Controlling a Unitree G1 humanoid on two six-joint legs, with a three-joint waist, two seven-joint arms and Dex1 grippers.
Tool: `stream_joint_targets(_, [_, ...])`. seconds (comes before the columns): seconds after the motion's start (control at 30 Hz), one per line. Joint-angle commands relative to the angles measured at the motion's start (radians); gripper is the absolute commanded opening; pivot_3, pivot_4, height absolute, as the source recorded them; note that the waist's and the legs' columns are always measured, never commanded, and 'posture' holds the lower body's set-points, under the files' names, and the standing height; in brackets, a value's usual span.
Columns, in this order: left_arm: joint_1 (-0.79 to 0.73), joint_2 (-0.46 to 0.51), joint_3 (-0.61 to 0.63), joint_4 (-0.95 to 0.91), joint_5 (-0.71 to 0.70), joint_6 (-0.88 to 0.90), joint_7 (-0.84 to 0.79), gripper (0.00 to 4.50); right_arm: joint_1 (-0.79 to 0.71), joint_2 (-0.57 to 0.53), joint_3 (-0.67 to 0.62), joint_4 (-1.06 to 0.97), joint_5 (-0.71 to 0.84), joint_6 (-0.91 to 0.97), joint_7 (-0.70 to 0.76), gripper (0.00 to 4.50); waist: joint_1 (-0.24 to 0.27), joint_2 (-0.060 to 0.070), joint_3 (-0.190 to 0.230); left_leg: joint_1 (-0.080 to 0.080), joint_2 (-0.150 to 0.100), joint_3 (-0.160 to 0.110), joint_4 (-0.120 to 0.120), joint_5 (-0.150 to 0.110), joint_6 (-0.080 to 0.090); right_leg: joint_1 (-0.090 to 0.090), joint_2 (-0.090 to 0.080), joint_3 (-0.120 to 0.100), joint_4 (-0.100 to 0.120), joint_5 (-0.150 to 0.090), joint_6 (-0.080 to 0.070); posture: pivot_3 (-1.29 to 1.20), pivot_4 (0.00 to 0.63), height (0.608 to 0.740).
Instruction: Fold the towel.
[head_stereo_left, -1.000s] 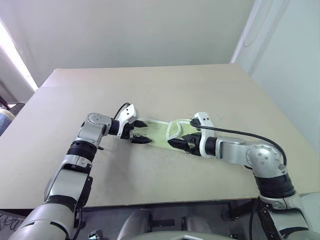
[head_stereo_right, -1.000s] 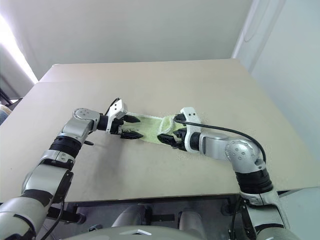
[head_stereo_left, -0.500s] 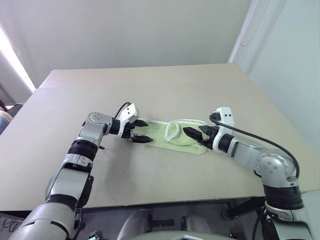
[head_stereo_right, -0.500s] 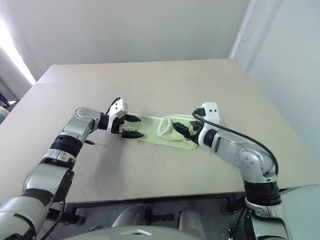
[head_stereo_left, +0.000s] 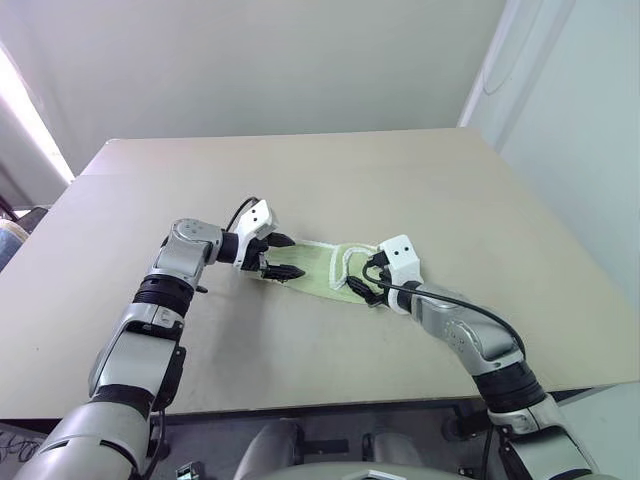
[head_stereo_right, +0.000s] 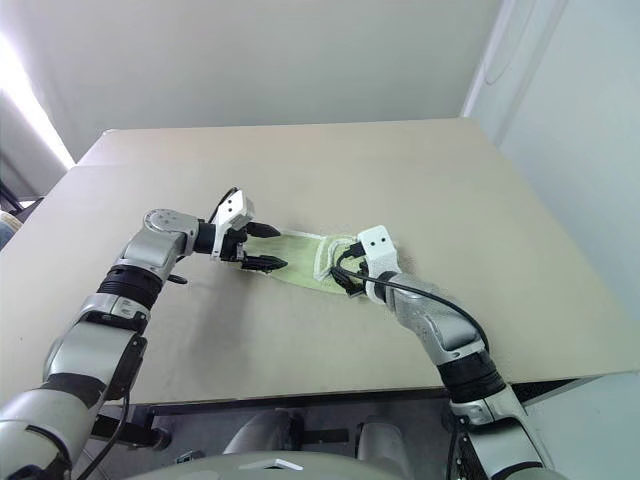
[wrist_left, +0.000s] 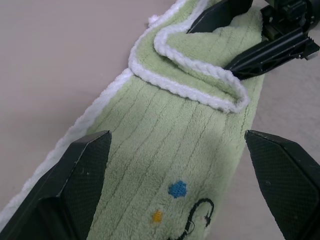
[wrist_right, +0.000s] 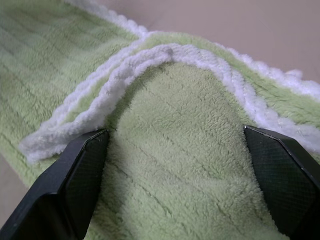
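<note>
The towel (head_stereo_left: 325, 268) lies near the middle of the counter (head_stereo_left: 420, 180), well away from all four edges, as a narrow lime-green strip running from left to right. Its right end is doubled back over the strip, so the white edging (wrist_left: 195, 67) forms a loop on top of the green pile. In the left wrist view a small embroidered mark (wrist_left: 192, 222) with a blue dot and a yellow dot shows on the flat part of the strip.

The left hand (head_stereo_left: 278, 256) sits at the towel's left end, its two black fingers (wrist_left: 75, 175) spread wide, one on each side of the strip's width, with nothing pinched between them.

The right hand (head_stereo_left: 362, 290) is at the folded right end, pointing toward the left hand. Its fingers (wrist_right: 75, 170) are also spread wide and lie on the doubled-over flap, just beside the looped edging, without closing on it. Whether the tips press into the cloth cannot be told.

A black cable (head_stereo_left: 450, 298) arcs along the right forearm.
</note>
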Motion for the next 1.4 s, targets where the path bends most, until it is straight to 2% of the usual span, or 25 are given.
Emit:
stream_joint_targets(0.03, [-0.021, 0.03, 0.048, -0.024, -0.033, 0.05, 0.006, 4.5, 0.009, 0.018, -0.004, -0.018, -0.037, -0.016, 0.033, 4.46, 0.0, 0.0, 0.0, 0.001, 0.0, 0.0, 0.0, 0.0, 0.0, 0.0, 0.0, 0.0, 0.0, 0.0, 0.0, 0.0, 0.0, 0.692])
stream_joint_targets(0.3, [-0.133, 0.121, 0.124, 0.087, -0.074, 0.369, 0.038, 4.5, -0.038, 0.091, -0.25, -0.157, 0.09, -0.02, 0.054, 4.46, -0.001, 0.0, 0.0, 0.002, 0.0, -0.002, 0.0, -0.001, -0.001, 0.0, 0.001, 0.0, 0.002, 0.0, 0.0, 0.0, 0.0, 0.692])
stream_joint_targets(0.43, [-0.189, 0.141, 0.125, 0.177, -0.056, 0.525, 0.092, 4.5, -0.042, 0.113, -0.273, -0.18, 0.103, 0.015, 0.048, 4.46, -0.001, 0.0, 0.0, 0.002, -0.001, -0.002, -0.001, -0.001, -0.001, 0.0, 0.001, 0.0, 0.001, 0.0, 0.0, 0.0, 0.0, 0.692])
stream_joint_targets(0.67, [-0.268, 0.113, 0.129, 0.351, -0.048, 0.73, 0.192, 4.5, -0.036, 0.164, -0.289, -0.167, 0.109, 0.056, 0.03, 4.46, 0.0, 0.0, 0.0, 0.002, -0.001, -0.002, -0.001, -0.001, -0.002, 0.0, 0.001, 0.0, 0.002, 0.0, 0.0, 0.0, 0.0, 0.692])
stream_joint_targets(0.9, [-0.257, 0.075, 0.161, 0.398, -0.066, 0.836, 0.229, 4.5, -0.039, 0.175, -0.341, -0.166, 0.124, 0.09, 0.009, 4.46, -0.002, 0.0, 0.0, 0.002, -0.001, -0.002, -0.002, -0.002, -0.003, -0.001, 0.0, 0.001, 0.001, 0.0, 0.0, 0.0, 0.0, 0.692])
stream_joint_targets(1.07, [-0.249, 0.054, 0.203, 0.43, -0.069, 0.827, 0.327, 4.5, -0.031, 0.176, -0.356, -0.17, 0.123, 0.106, 0.002, 4.46, 0.001, 0.001, 0.0, 0.002, -0.001, -0.002, -0.003, -0.002, -0.003, -0.001, 0.0, 0.001, 0.002, 0.0, 0.0, 0.0, 0.0, 0.692])
stream_joint_targets(1.17, [-0.232, 0.046, 0.178, 0.43, -0.032, 0.798, 0.365, 4.5, -0.026, 0.177, -0.357, -0.179, 0.121, 0.114, 0.0, 4.46, 0.002, 0.001, 0.0, 0.003, -0.001, -0.002, -0.003, -0.002, -0.003, 0.0, -0.001, 0.0, 0.002, 0.0, -0.001, 0.0, 0.0, 0.692])
stream_joint_targets(1.23, [-0.225, 0.04, 0.181, 0.438, -0.031, 0.791, 0.375, 4.5, -0.023, 0.178, -0.358, -0.183, 0.122, 0.117, -0.001, 4.46, 0.001, 0.001, 0.0, 0.006, -0.001, -0.002, -0.004, -0.002, -0.003, 0.003, -0.001, 0.001, 0.001, 0.0, -0.006, 0.0, 0.0, 0.692])
stream_joint_targets(1.3, [-0.23, 0.027, 0.193, 0.437, -0.043, 0.791, 0.383, 4.5, -0.023, 0.178, -0.361, -0.185, 0.124, 0.117, -0.003, 4.46, 0.0, 0.001, -0.001, 0.008, -0.001, -0.002, -0.009, -0.002, -0.003, 0.004, -0.001, 0.001, 0.0, 0.001, -0.004, 0.0, 0.0, 0.692])
stream_joint_targets(1.4, [-0.237, 0.002, 0.182, 0.415, -0.054, 0.792, 0.333, 4.5, -0.023, 0.177, -0.363, -0.188, 0.125, 0.118, -0.003, 4.46, 0.001, 0.002, -0.001, 0.01, 0.0, -0.003, -0.013, -0.002, -0.003, 0.004, -0.002, -0.001, 0.0, 0.002, -0.007, 0.0, 0.0, 0.692])
